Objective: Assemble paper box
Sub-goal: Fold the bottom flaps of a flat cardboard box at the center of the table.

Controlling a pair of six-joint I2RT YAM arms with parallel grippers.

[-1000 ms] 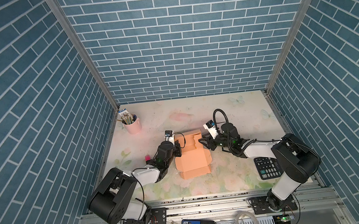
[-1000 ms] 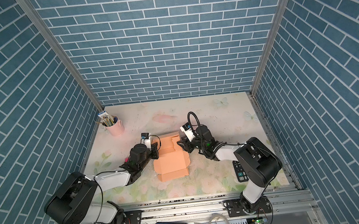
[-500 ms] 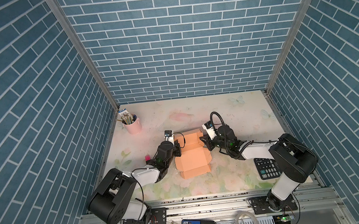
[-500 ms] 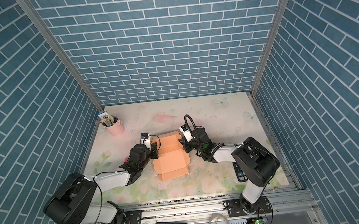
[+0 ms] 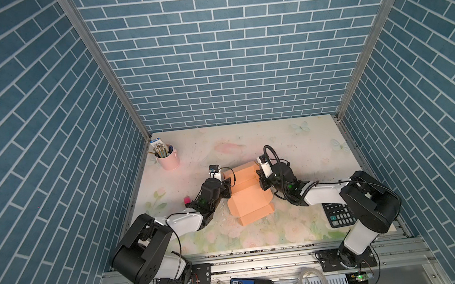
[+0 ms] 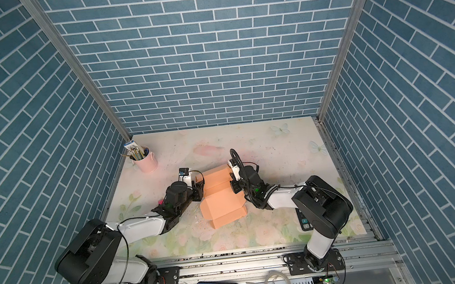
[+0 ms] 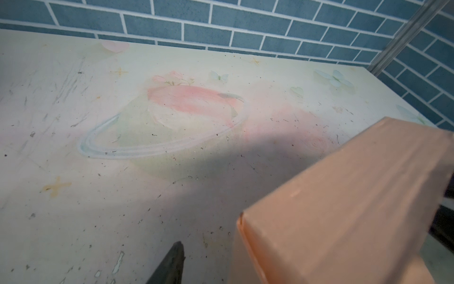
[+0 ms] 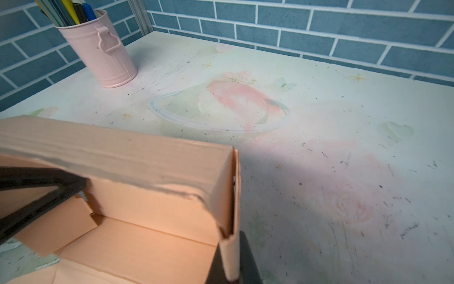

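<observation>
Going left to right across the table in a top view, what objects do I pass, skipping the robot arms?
pink pen cup → paper box → black calculator

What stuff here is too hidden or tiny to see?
- Black calculator: in a top view, mostly behind the right arm.
- Small pink thing: in a top view, too small to name.
- Left fingers: left wrist view, one tip shows; other seems behind the peach-orange paper box.

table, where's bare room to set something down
Widest free patch: back of the table, between the pink pen cup and the right wall. Smaller strip in front of the paper box, left of the calculator. Crowded: the middle, around the box.
</observation>
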